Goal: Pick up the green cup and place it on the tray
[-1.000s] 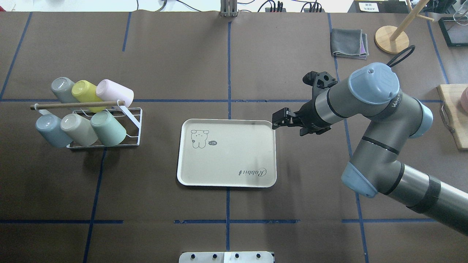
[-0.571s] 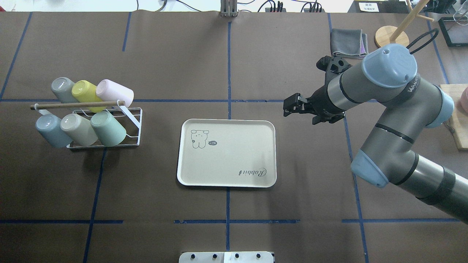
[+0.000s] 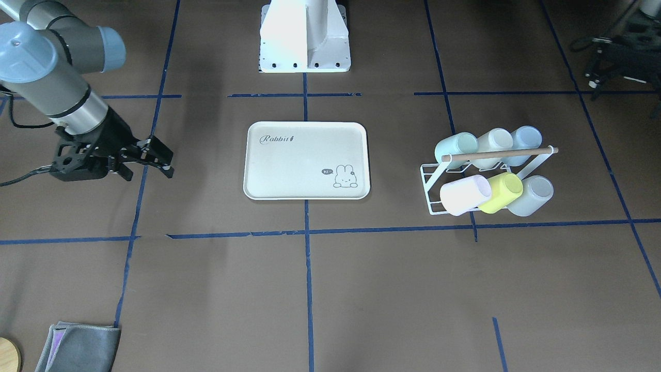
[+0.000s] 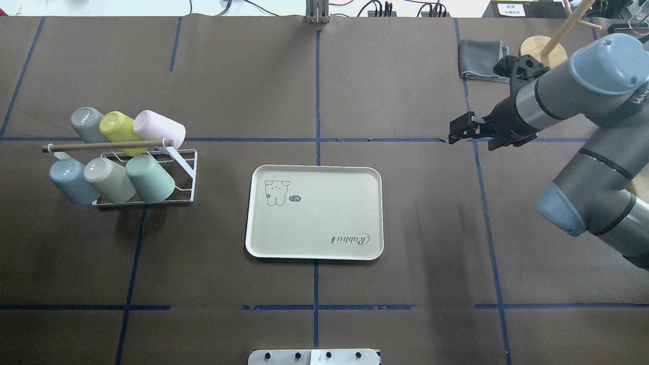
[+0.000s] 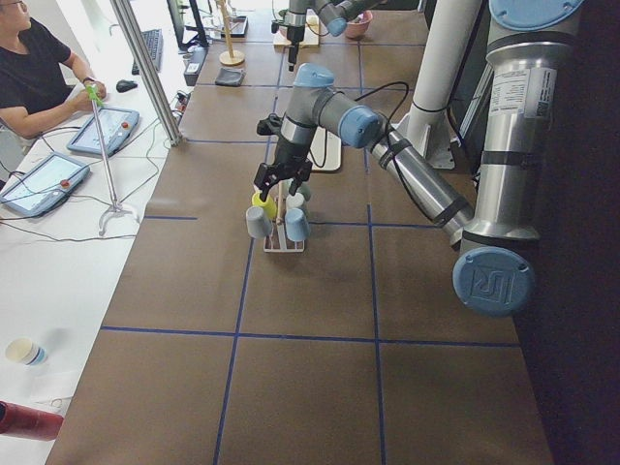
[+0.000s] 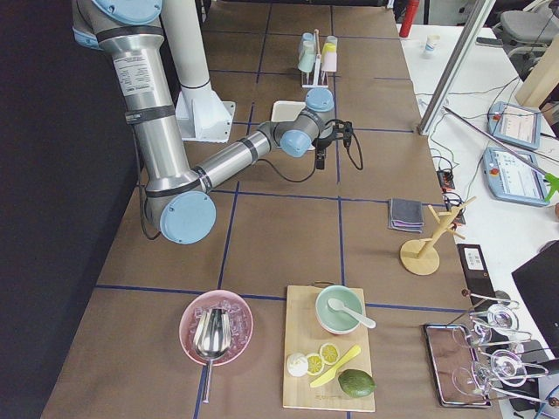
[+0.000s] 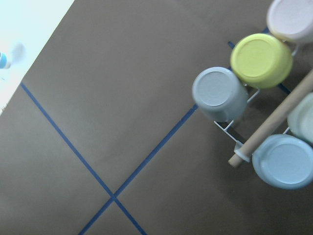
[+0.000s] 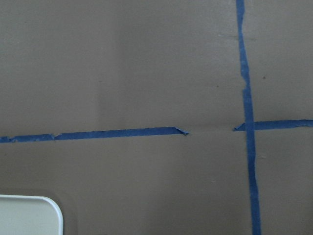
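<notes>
The green cup [image 4: 151, 178] lies tilted on the near row of a white wire rack [image 4: 188, 167], at the end nearest the tray; it also shows in the front view [image 3: 457, 147]. The cream tray [image 4: 314, 238] with "Rabbit" script lies empty mid-table, also in the front view [image 3: 304, 155]. My right gripper [image 4: 454, 131] is open and empty, right of and beyond the tray's far right corner, also in the front view [image 3: 162, 157]. My left gripper [image 5: 281, 177] shows only in the exterior left view, above the rack; it is open.
The rack also holds a yellow-green cup [image 4: 119, 126], a pale blue cup [image 4: 71, 180], and pink, grey and beige cups under a wooden rod [image 4: 106, 146]. A grey towel [image 4: 479, 61] and a wooden stand [image 4: 540, 50] are at the far right.
My right gripper has pulled away from the tray's far right corner, moving right and toward the far side. The tray and the cups have not moved.
</notes>
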